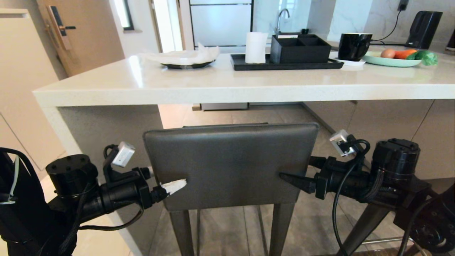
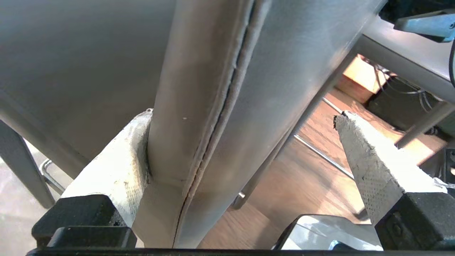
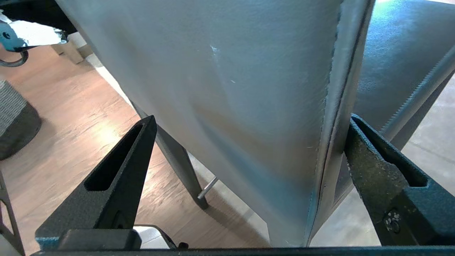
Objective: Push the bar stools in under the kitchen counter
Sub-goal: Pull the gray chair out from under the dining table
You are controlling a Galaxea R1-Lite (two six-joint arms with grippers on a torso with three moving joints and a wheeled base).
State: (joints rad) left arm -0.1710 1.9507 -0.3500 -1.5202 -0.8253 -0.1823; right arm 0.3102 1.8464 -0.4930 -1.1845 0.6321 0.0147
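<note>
One bar stool stands in front of me with its dark grey backrest facing me, a short way out from the white kitchen counter. My left gripper is open and straddles the backrest's left edge. In the left wrist view this gripper has one white finger against the leather, the other standing clear. My right gripper is open astride the right edge. The right wrist view shows that gripper with one black finger at the backrest's seam. A second stool's slanted leg shows at lower right.
On the counter sit a black tray with a paper roll and a black organiser, a black mug, a plate of vegetables and a dish under white cloth. The counter's slab end leg stands at left.
</note>
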